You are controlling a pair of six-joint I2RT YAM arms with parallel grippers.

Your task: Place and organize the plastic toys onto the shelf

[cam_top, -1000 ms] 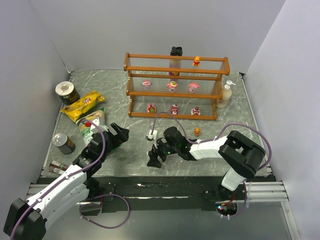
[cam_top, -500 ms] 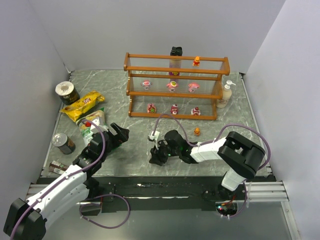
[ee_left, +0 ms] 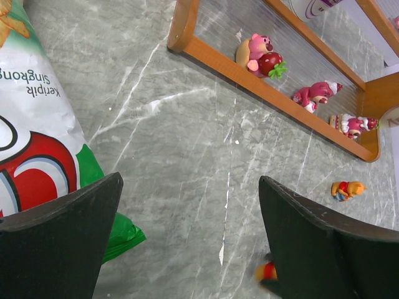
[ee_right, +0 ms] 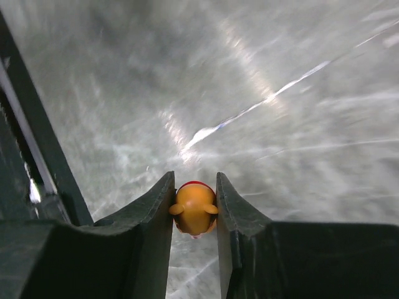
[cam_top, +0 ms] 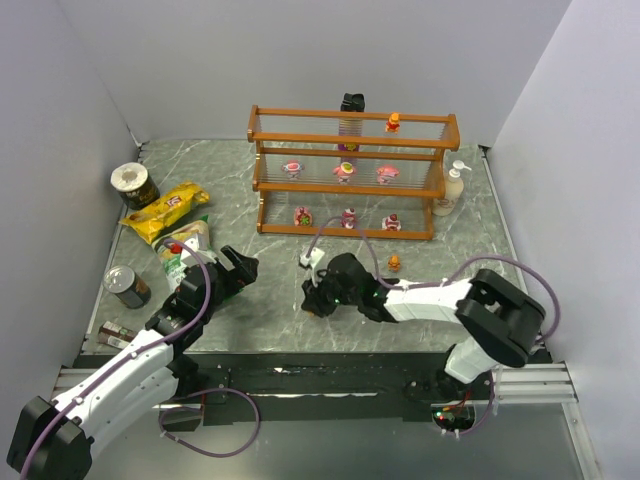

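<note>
Clamping the orange toy (ee_right: 194, 210) on both flanks, my right gripper (ee_right: 194, 185) hangs low over the table (cam_top: 480, 225), near its front edge. The shelf (cam_top: 350, 114) lies ahead toward the far wall, well apart. Its top tier already carries one orange figure (cam_top: 393, 122). My left gripper (ee_left: 190, 187) stands with fingers wide apart, holding nothing.

Table top (cam_top: 270, 265): grey marble-look, smooth, glossy w/ glare streaks. Shelf (cam_top: 350, 113): orange-brown wood frame, semi-gloss; 3 tiers of clear ribbed plastic. Orange toy (ee_right: 194, 210): smooth plastic, slight sheen. Right gripper (ee_right: 194, 187) fingers (ee_right: 153, 215): matt black plastic. Chip bag (ee_left: 37, 137): glossy printed film. Can (cam_top: 127, 285): metal, shiny lid.
</note>
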